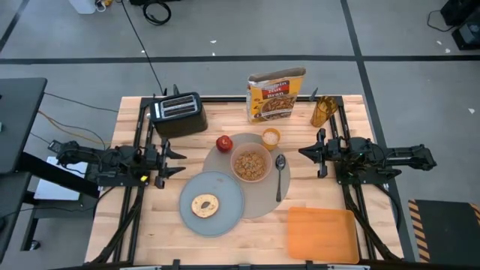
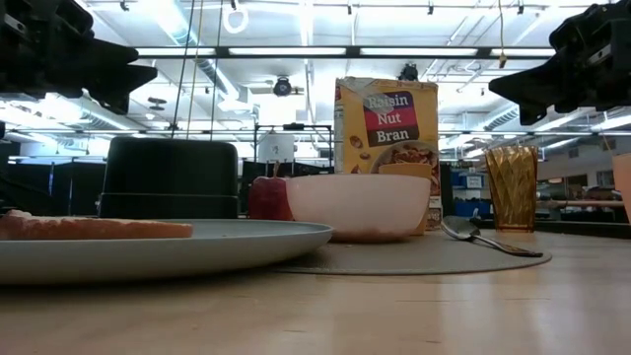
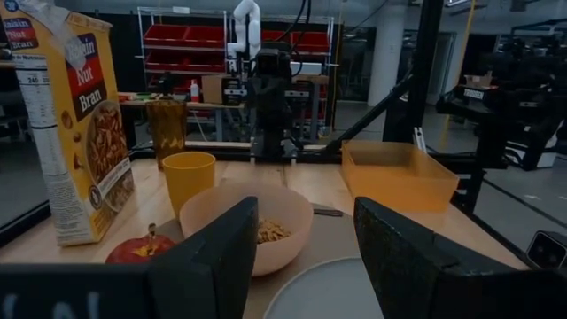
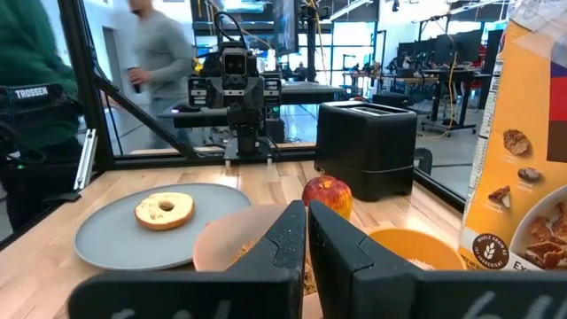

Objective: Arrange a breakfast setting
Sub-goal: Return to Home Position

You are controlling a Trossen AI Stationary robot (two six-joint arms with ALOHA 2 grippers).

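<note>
Left gripper (image 1: 178, 161): held about half open, pink bowl (image 1: 250, 163) seen straight ahead.
Right gripper (image 1: 306, 153): pressed together, metal spoon (image 1: 280, 174) seen just ahead.

Two matte black arms, left arm (image 1: 105, 159) and right arm (image 1: 382, 157), were built of blocky links with rounded joint housings. A small yellow-green spot (image 1: 142, 178) showed near the left wrist. Left gripper (image 1: 177, 160) and right gripper (image 1: 310, 160) were black as well, with pointed bracket ends. Left fingers (image 3: 213, 266) were dark, wedge-shaped, flat-faced, dull finish; right fingers (image 4: 276, 241) were the same, tapering to thin edges. Faint white marking (image 3: 53, 306) sat on the left wrist housing
</note>
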